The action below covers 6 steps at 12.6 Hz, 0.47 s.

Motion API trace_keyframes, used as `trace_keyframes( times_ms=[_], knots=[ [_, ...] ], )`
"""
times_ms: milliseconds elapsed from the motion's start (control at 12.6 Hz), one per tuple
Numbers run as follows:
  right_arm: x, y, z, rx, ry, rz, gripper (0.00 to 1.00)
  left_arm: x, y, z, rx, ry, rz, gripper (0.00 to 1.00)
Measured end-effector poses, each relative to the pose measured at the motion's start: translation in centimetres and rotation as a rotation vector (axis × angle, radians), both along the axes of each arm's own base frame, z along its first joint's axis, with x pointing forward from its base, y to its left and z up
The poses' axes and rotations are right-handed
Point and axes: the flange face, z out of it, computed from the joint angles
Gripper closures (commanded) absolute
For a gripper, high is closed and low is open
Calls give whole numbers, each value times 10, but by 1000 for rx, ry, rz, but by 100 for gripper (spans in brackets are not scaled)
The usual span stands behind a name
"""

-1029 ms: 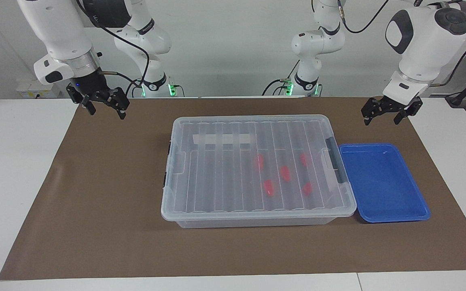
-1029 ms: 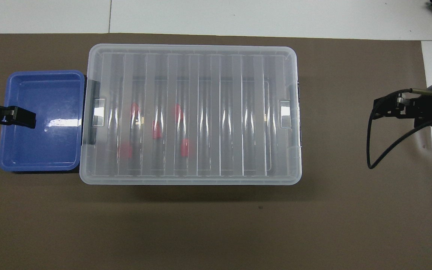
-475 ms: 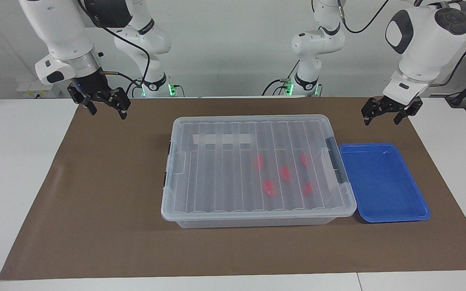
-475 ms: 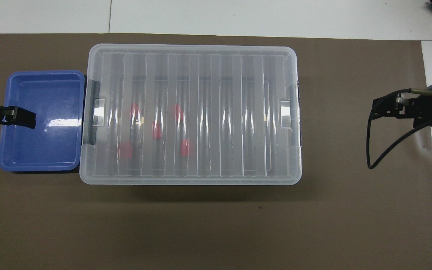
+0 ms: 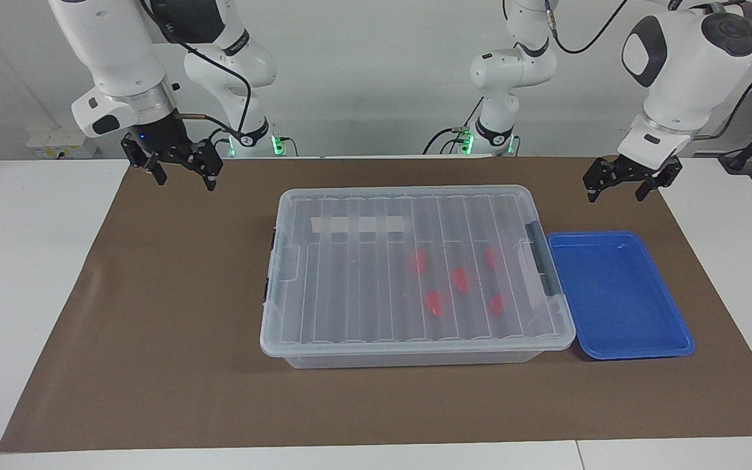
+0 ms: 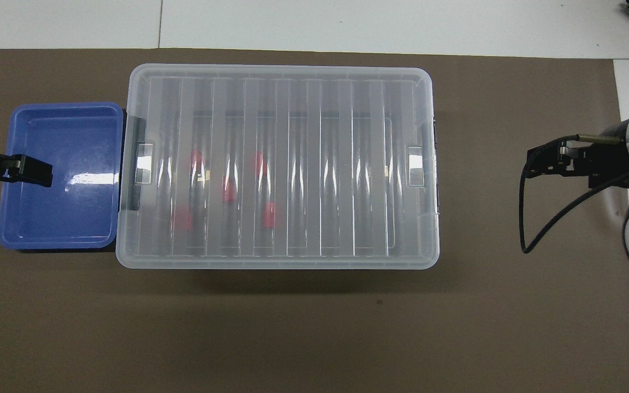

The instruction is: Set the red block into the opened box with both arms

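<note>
A: Where do the end effectors stand?

B: The right end effector (image 5: 182,172) hangs in the air over the brown mat (image 5: 154,313), toward the right arm's end of the surface (image 5: 30,261), fingers spread and holding nothing. The left end effector (image 5: 619,186) hangs over the blue tray (image 5: 666,349); it too is released and empty.

A: And the box?

B: The clear box (image 5: 324,356) sits in the middle of the mat with its ribbed lid (image 5: 363,274) on. A dark grey latch (image 5: 540,261) shows at the end next to the tray, which touches or nearly touches the box.

A: The red blocks?

B: Five red blocks (image 5: 459,279) lie inside the box, seen through the lid, gathered in the half toward the left arm's end.
</note>
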Motion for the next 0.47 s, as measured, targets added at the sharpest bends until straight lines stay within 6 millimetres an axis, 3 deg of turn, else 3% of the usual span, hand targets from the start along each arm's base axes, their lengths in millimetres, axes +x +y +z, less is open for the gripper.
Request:
trace_keyframes(
  times_ms=[475],
  knots=[
    [0, -12, -1, -1, 5, -21, 0, 0, 0, 0, 0, 0, 0, 0]
  ],
)
